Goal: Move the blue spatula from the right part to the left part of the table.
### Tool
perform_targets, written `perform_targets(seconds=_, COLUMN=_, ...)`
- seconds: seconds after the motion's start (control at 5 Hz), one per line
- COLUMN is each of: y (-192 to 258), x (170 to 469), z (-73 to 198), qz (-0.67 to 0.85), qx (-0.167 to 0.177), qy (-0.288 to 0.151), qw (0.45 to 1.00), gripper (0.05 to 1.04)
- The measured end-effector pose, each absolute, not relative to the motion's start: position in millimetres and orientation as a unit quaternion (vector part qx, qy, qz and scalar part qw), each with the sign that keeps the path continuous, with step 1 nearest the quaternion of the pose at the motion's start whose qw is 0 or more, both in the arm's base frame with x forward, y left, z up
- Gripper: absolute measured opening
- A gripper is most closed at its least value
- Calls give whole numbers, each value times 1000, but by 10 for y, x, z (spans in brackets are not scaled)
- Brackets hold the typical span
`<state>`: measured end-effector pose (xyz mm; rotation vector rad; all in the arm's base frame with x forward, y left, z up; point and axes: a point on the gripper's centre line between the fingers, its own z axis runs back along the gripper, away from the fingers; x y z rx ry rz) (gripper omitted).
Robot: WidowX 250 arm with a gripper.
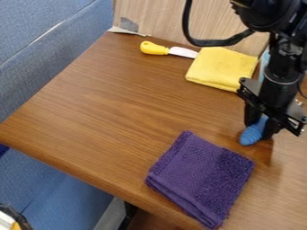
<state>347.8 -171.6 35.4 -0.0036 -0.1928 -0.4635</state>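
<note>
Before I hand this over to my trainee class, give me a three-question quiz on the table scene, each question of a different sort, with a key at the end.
1. True or false: in the camera view, the yellow-handled tool lies to the left of the yellow cloth.
2. Fill in the missing colour: the gripper is down at the handle of the ____ spatula.
3. Which of these lies nearest the bottom edge of the view?
a) the yellow cloth
b) the purple cloth
c) the yellow-handled tool

Key: 1 true; 2 blue; 3 b.
</note>
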Motion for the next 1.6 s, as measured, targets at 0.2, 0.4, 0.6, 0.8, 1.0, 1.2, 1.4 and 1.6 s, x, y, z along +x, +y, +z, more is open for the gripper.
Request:
perform_targets(seconds=0.2, y=-1758, x=3467, z=442, qz=-242, qx=-4, qy=-104, qw=965, gripper=409)
perform_targets(seconds=0.4, y=-1858, x=3458, z=860, qz=-259, qx=-10, qy=-154, qw=953, gripper=409)
perform_targets(seconds=0.6, y=-1745, x=3349, z=1232, qz=-253, qx=-3, qy=-187, qw=949, gripper=409)
perform_targets(seconds=0.8, y=-1335, x=3265, z=1391, qz=-213, qx=19, qy=-181, qw=960, gripper=409)
perform_targets(seconds=1.0, y=-836, x=3169, z=1451, qz=-156, qx=33, qy=-171, qw=972, gripper=409)
perform_targets(seconds=1.2, y=-392, x=3065, z=1491, qz=-121, qx=49, qy=-165, qw=978, gripper=409)
perform_targets(seconds=1.4, y=47, x=2981, z=1392, qz=-85, qx=74, qy=-139, qw=984, gripper=409)
perform_targets(seconds=1.6, y=348, x=2833, z=1260, qz=-63, qx=90, qy=-115, qw=987, gripper=409)
